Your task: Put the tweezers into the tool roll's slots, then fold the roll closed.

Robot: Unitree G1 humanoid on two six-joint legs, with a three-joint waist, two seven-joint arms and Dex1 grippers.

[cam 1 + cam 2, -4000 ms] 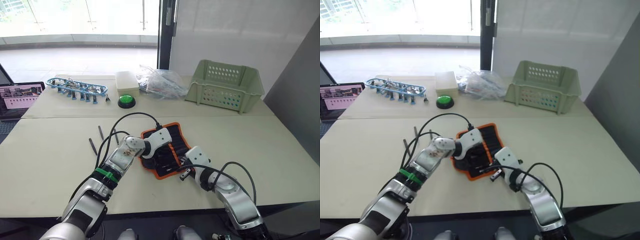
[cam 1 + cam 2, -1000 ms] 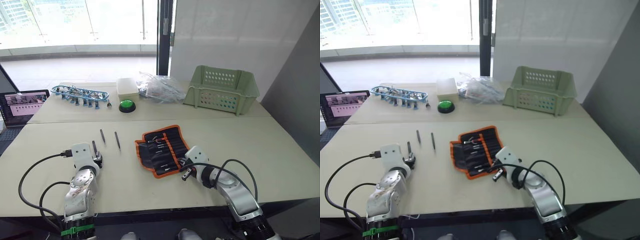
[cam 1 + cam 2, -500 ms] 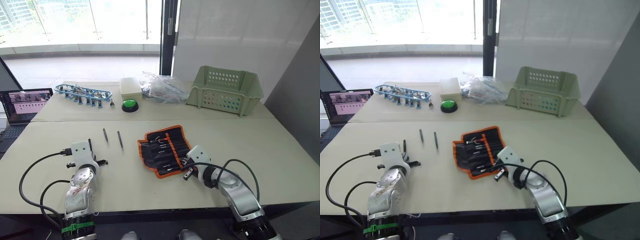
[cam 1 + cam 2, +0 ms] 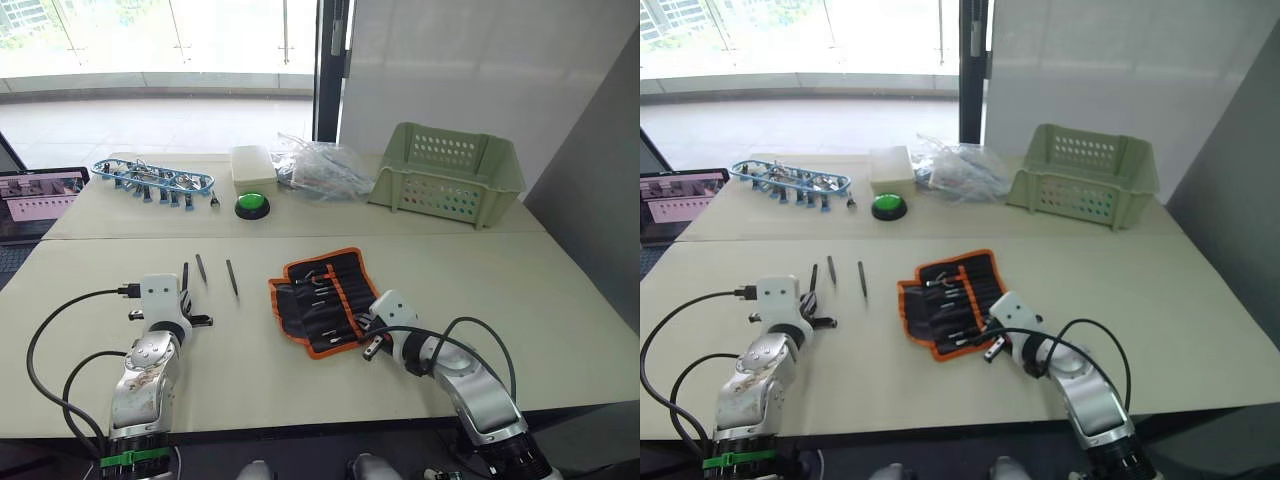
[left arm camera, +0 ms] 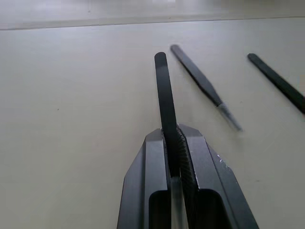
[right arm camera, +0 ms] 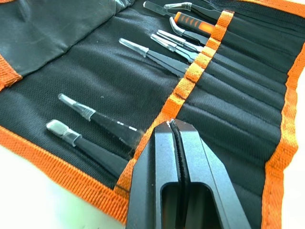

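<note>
The tool roll [image 4: 318, 300] lies open and flat at the table's middle, black with orange edging. Several tweezers [image 6: 151, 53] sit in its slots [image 6: 228, 90], tips sticking out. My right gripper [image 6: 172, 126] is shut, its tip resting on the orange band at the roll's near right edge [image 4: 366, 333]. My left gripper [image 5: 172, 134] is left of the roll, shut on one black tweezer [image 5: 164, 90] that points away from me [image 4: 185, 276]. Two more tweezers [image 4: 201, 267] [image 4: 232, 277] lie loose on the table between that gripper and the roll.
Along the far side stand a blue tray of small tools [image 4: 152, 177], a white box [image 4: 253, 162], a green button [image 4: 252, 205], a clear plastic bag [image 4: 322, 166] and a pale green basket [image 4: 450, 172]. A laptop [image 4: 40, 196] sits at the far left.
My left arm left the roll and pulled back to the left. It shut on the leftmost loose tweezer and now holds it. The right gripper stayed at the roll's edge.
</note>
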